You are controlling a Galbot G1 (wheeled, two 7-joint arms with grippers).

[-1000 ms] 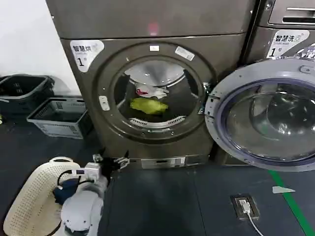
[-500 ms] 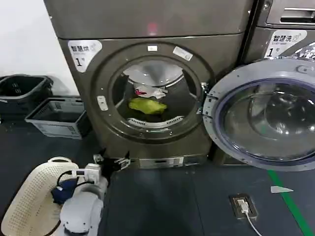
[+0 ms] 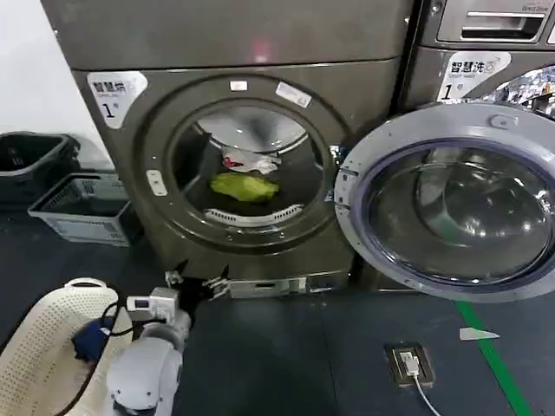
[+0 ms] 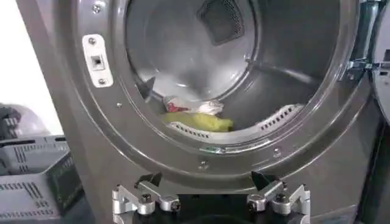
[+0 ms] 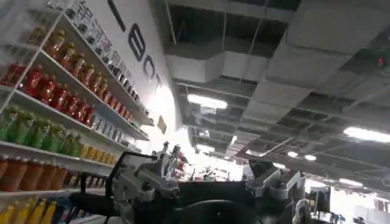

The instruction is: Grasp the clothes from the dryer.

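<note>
You are at the approach step: your left gripper point(image 3: 201, 284), jaws spread and empty, sits low before the open dryer point(image 3: 347, 87), whose drum holds the clothes point(image 3: 245, 186), so next raise and reach through the porthole toward them.

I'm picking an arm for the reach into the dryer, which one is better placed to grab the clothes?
Left, probably. The left gripper is open and faces the dryer porthole, with the clothes straight ahead in the drum. The right gripper points up at a ceiling, away from the machine.
</note>
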